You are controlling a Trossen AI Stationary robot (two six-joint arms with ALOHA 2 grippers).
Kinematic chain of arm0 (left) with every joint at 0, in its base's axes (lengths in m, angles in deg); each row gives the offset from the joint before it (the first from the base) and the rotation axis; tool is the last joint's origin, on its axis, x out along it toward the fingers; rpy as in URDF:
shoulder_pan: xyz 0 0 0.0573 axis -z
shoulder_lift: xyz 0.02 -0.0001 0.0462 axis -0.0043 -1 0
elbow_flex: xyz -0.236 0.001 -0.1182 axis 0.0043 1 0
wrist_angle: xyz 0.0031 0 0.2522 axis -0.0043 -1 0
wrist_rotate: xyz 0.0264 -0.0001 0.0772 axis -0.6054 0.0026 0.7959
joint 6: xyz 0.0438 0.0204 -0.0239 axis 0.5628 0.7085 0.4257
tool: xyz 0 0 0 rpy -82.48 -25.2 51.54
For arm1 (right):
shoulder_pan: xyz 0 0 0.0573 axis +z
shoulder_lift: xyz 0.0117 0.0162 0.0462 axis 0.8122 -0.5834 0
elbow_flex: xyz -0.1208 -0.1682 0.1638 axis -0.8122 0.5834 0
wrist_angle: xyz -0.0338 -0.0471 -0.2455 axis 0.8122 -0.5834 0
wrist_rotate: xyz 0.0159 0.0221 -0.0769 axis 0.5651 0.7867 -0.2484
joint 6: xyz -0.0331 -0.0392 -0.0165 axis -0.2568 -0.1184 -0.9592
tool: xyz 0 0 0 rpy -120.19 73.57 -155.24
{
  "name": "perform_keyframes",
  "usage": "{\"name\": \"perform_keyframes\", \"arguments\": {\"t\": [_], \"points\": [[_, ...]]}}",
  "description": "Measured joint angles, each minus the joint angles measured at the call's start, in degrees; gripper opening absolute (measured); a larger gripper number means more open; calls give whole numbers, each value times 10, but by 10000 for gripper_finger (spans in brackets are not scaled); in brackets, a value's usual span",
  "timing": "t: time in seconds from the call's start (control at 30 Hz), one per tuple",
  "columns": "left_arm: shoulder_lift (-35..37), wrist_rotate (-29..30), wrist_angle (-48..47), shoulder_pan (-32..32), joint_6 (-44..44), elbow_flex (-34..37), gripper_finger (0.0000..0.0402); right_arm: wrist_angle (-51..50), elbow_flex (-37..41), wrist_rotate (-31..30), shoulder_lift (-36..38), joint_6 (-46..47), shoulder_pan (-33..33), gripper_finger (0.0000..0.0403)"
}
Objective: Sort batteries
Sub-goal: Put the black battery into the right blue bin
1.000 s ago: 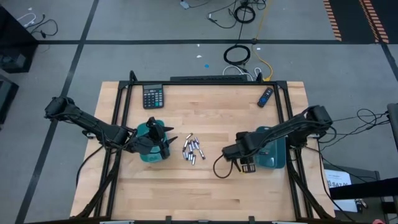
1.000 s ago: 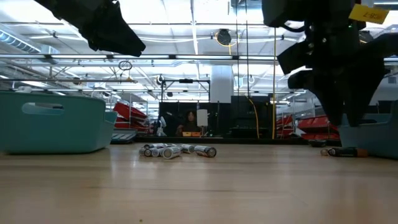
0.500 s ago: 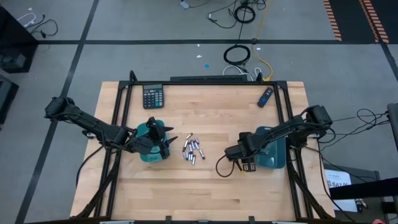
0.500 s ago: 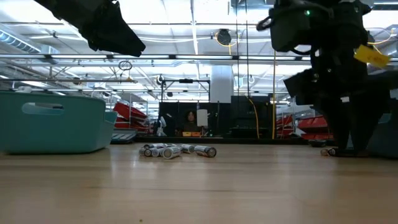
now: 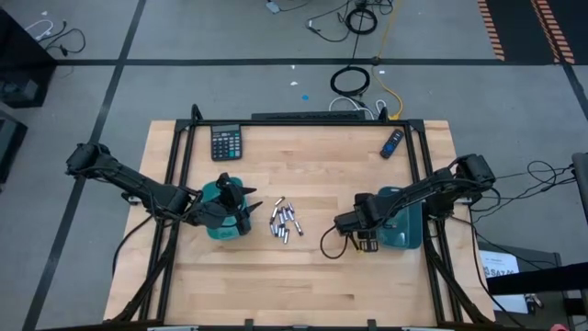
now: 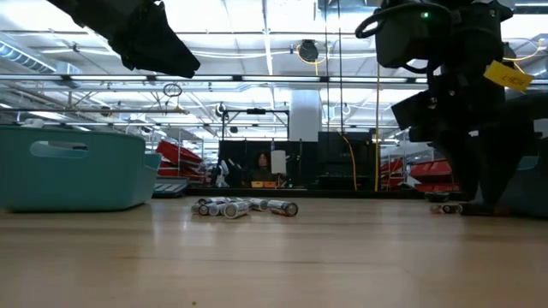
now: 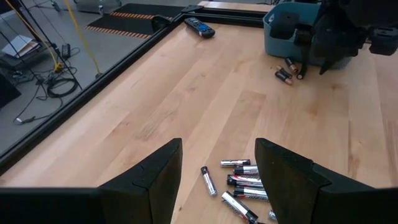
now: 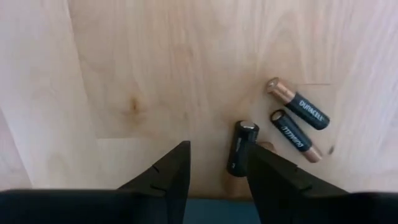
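Several silvery batteries [image 5: 285, 222] lie in a loose pile on the table's middle, also in the low view [image 6: 244, 207] and the left wrist view [image 7: 241, 181]. My left gripper [image 5: 248, 210] hangs open over the left teal tray [image 5: 223, 221], pointing at the pile [image 7: 217, 180]. Four black-and-copper batteries [image 8: 297, 118] lie on the wood beside the right teal tray [image 5: 407, 228]. My right gripper [image 8: 214, 177] points down over them, open [image 5: 364, 244]. One of these batteries [image 8: 242, 148] lies by the inner edge of one finger [image 8: 270, 177]. My right gripper comes from above, fingers pointing down. One finger stands right beside the end of the nearest dark battery [image 8: 235, 169], which lies flat on the table. Whether the finger touches it, I cannot tell.
A black calculator [image 5: 226, 142] lies at the table's far left and a dark blue remote [image 5: 392, 142] at the far right. Black frame rails run along the table's sides. Bare wood lies between the pile and the right tray.
My right gripper has sunk toward the table beside the right tray and shifted slightly to the right, coming down over the dark batteries. Its fingers have stayed open.
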Motion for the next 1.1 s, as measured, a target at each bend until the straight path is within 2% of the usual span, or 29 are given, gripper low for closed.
{"name": "perform_keyframes", "arguments": {"t": [0.73, 0.97, 1.1], "points": [[0, -2, -2, 0, 0, 0, 214, 18, 15, -1, -21, -50, -33, 140], [0, -2, -4, 0, 0, 0, 214, 42, 54, 4, -17, -67, -33, 116], [0, -2, -3, 0, 0, 0, 214, 45, 54, 5, -17, -92, -32, 83]]}}
